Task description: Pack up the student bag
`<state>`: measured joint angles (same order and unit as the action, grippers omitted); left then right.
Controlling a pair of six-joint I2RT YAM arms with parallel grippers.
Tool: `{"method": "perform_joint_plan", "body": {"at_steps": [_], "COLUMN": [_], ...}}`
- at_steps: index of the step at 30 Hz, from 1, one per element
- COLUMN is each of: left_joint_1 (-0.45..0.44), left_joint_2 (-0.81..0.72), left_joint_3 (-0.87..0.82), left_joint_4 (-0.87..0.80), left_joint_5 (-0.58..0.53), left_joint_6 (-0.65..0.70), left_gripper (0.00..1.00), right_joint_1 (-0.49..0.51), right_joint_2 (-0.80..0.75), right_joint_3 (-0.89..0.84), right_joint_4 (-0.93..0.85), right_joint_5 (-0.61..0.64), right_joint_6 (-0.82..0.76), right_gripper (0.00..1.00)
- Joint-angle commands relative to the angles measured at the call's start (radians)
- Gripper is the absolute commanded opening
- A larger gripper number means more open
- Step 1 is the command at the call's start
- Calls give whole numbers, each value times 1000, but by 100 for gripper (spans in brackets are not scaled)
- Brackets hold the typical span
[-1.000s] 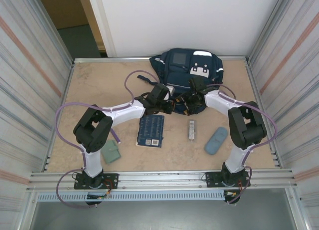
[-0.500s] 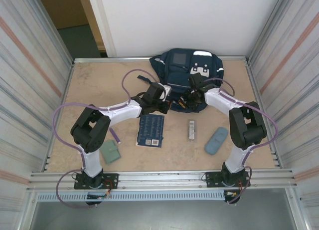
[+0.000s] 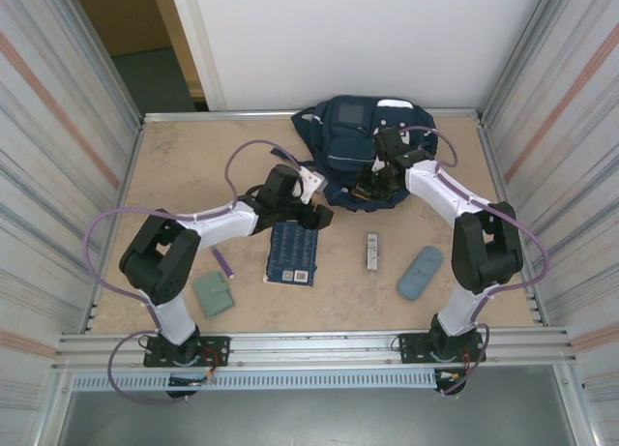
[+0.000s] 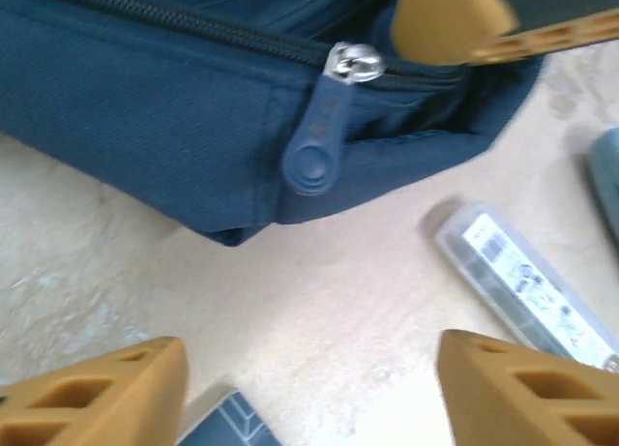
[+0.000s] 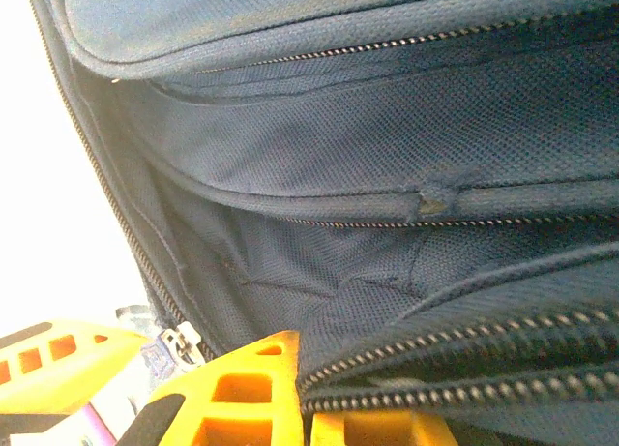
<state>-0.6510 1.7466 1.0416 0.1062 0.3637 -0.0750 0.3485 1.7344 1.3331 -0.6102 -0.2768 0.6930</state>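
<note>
While R gripper (image 5: 305, 402) fingers pinch shut on big navy fabric backpack (image 3: 348, 127) zip edge, upper centre, & L gripper (image 4: 309, 344) fingers stand apart, empty, flat dark-blue book (image 3: 293, 252), grey-blue oval pouch (image 3: 419, 273) etc. lie unpacked.

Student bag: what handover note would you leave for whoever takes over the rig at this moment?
Left gripper: open, empty, low over the table, facing the student bag at its zipper pull.
Right gripper: shut, apparently pinching the bag's zipper edge.
Book, clear case, pouch, green item: on the table, unpacked.
Done: bag gripped.
Left: hold the bag open, load the items, zip up.
</note>
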Motion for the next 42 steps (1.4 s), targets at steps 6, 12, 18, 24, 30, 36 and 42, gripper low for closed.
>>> {"method": "perform_joint_plan", "body": {"at_steps": [6, 12, 18, 24, 30, 36, 42], "left_joint_1": [-2, -2, -1, -2, 6, 58, 148], "left_joint_2": [39, 107, 167, 153, 133, 91, 96], "left_joint_3": [82, 179, 254, 214, 183, 136, 123], "left_joint_4": [22, -13, -79, -47, -29, 1, -41], "left_joint_5": [125, 152, 111, 209, 285, 213, -1], "left_joint_6": [151, 140, 112, 101, 81, 15, -83], "left_gripper": [74, 67, 51, 32, 0, 0, 0], "right_joint_1": [-18, -19, -17, -26, -33, -59, -80], "right_joint_2": [-81, -80, -77, -82, -87, -86, -67], "right_joint_3": [8, 3, -1, -2, 9, 30, 74], "right_joint_4": [-84, -103, -141, -155, -159, -184, -175], "right_joint_5": [-215, -233, -214, -186, -169, -119, -74], "right_joint_6": [-204, -225, -265, -277, -278, -289, -288], "right_gripper": [0, 0, 0, 0, 0, 0, 0]}}
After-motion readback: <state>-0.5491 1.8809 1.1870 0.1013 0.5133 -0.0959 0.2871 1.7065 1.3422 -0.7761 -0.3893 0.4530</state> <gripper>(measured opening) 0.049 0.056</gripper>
